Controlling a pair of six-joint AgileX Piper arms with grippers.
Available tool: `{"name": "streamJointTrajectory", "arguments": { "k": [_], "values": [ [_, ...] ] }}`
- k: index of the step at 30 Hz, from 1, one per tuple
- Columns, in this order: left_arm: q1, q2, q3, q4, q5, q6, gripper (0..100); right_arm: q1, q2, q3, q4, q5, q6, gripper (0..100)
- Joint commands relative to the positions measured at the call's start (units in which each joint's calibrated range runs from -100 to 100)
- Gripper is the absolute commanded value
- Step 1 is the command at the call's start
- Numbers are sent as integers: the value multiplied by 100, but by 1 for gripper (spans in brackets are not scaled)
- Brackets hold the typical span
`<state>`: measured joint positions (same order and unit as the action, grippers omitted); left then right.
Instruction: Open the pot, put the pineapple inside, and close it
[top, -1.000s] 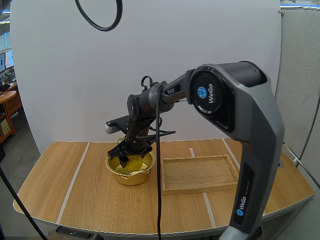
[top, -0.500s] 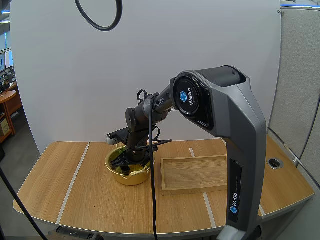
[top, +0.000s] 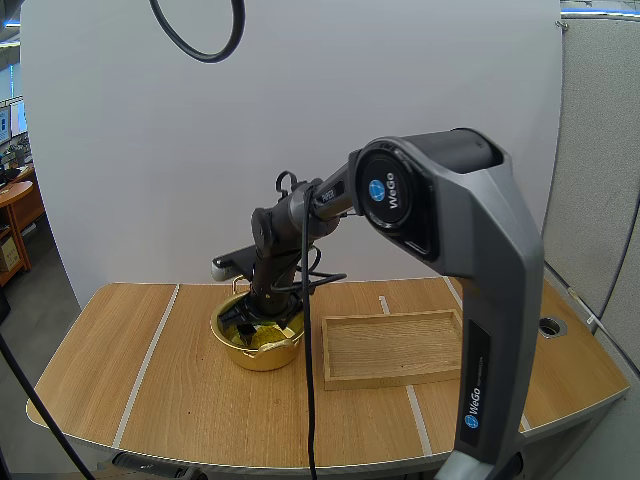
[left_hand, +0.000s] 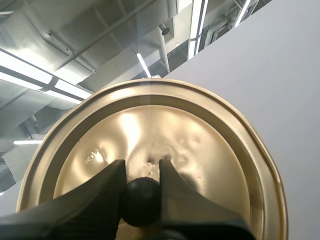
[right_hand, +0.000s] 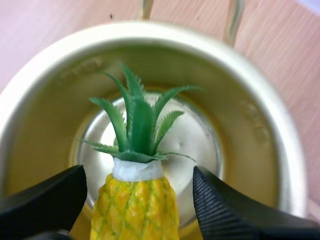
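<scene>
Right wrist view: my right pincer is spread either side of the pineapple, which sits inside the pot. I'd lift straight up, clear of leaves and rim. Left pincer pinches the lid by its knob; keep it level for closing.

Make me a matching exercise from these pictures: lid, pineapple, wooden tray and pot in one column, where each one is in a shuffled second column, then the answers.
1 lid
2 pineapple
3 wooden tray
4 pot

A on the table, beside the pot
B gripped by its knob in the left claw
C standing uncovered on the table
D inside the pot, between the fingers of the open right claw

Pairs: 1-B, 2-D, 3-A, 4-C
</scene>
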<state>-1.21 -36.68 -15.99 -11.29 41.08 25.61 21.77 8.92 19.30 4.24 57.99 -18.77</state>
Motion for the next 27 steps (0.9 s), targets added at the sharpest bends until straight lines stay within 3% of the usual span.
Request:
{"name": "streamJointTrajectory", "arguments": {
  "k": [1, 13, 27],
  "values": [
    [7, -40, -46, -4, -260, -54, 0, 0, -464, -42, 14, 107, 34, 100],
    [7, -40, -46, -4, -260, -54, 0, 0, -2643, 89, 14, 1089, 90, 100],
    [7, -40, -46, -4, -260, -54, 0, 0, -5647, 1867, -82, 1537, 90, 100]
  ]
}}
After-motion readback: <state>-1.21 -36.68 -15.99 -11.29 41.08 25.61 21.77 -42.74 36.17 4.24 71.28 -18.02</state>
